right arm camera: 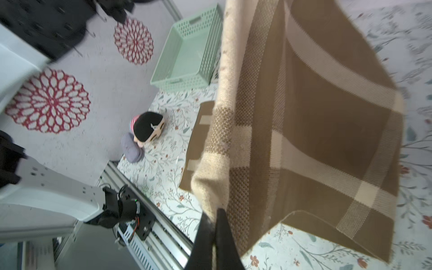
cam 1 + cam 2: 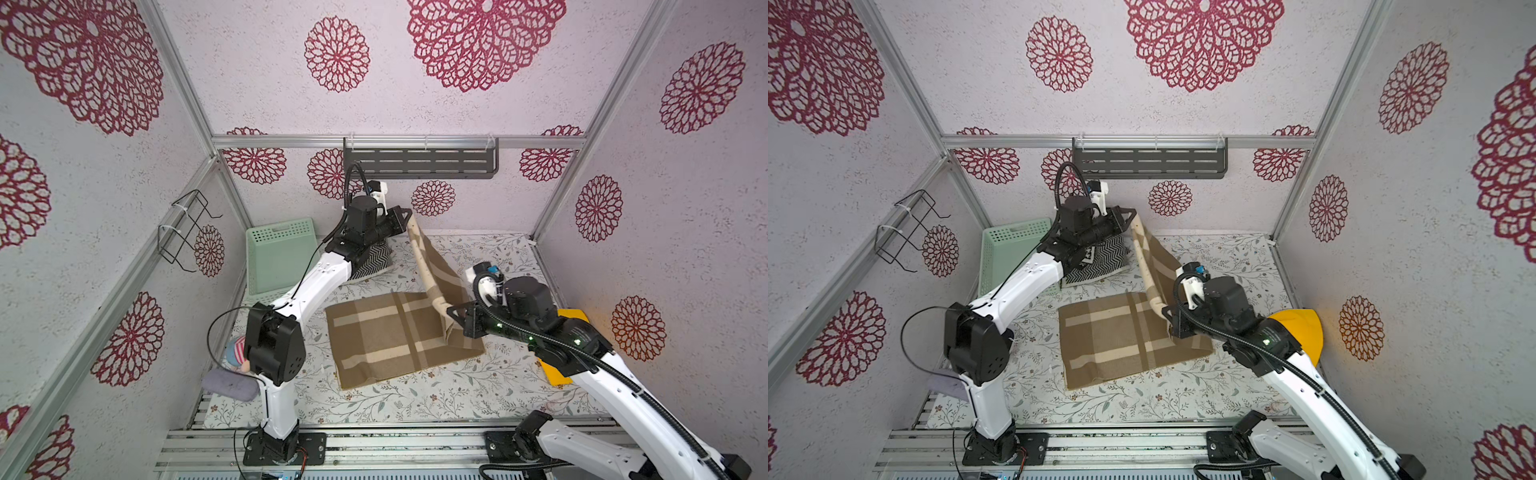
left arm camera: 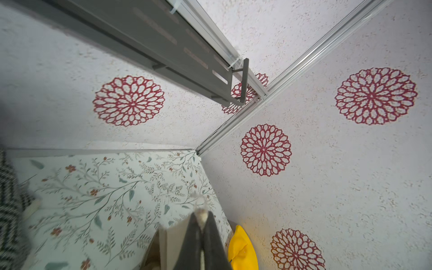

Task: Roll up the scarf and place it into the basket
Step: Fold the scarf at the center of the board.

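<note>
A brown scarf (image 2: 374, 332) with cream stripes lies half flat in the middle of a flower-printed surface (image 2: 415, 399). Its other half is lifted like a tent flap along one cream edge. The left pincer (image 2: 408, 215) is clamped on the far end of that edge and the right pincer (image 2: 449, 311) on the near end, each with its jaws pressed together on the cloth. The mint-green basket (image 2: 276, 257) stands empty at the back left of the surface, apart from the scarf.

No roll is formed yet. The thin edge could slip from either grip if the arms pull it too taut. Uneven travel could lay the cloth down skewed, giving a loose fold instead of a roll. The flat half may also drag across the surface.

The left arm covers part of the basket and most of a herringbone cloth (image 2: 372, 262) beside it. The left wrist view shows only a tuft of cream fibre at the fingertips, so how deep that grip sits is unclear. A yellow object (image 2: 1306, 332) is partly hidden behind the right arm
</note>
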Available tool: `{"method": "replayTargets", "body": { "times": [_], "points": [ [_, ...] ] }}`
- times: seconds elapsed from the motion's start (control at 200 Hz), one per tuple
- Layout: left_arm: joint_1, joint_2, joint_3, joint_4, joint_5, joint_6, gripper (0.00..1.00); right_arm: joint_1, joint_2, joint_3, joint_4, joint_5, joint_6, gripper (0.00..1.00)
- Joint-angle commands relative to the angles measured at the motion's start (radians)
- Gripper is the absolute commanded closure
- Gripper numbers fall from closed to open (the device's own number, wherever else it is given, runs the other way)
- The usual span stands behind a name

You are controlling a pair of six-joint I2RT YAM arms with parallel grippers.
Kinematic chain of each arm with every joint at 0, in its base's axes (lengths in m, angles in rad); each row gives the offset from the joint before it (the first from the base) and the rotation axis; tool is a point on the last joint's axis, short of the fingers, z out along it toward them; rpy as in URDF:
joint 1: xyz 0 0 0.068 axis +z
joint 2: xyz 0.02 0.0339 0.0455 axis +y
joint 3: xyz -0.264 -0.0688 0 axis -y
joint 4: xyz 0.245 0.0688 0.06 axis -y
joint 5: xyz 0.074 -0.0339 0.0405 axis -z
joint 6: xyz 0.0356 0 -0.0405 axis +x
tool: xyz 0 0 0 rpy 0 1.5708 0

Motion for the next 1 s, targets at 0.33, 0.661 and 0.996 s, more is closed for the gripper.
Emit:
{"method": "replayTargets", "body": {
  "times": [0.33,0.661,0.996],
  "points": [
    [0.108,-0.404,-0.527,-0.119,-0.179,0.056,1.0,0.232,0.248,0.079,0.171,-0.071,-0.005,1.0],
    [0.156,-0.464,-0.68,-0.162,-0.224,0.061,1.0,0.275,0.383,0.095,0.187,-0.112,-0.027,1.0],
    [0.192,-0.418,-0.677,-0.216,-0.276,0.078,1.0,0.31,0.497,0.157,0.184,-0.092,-0.071,1.0]
  ]
}}
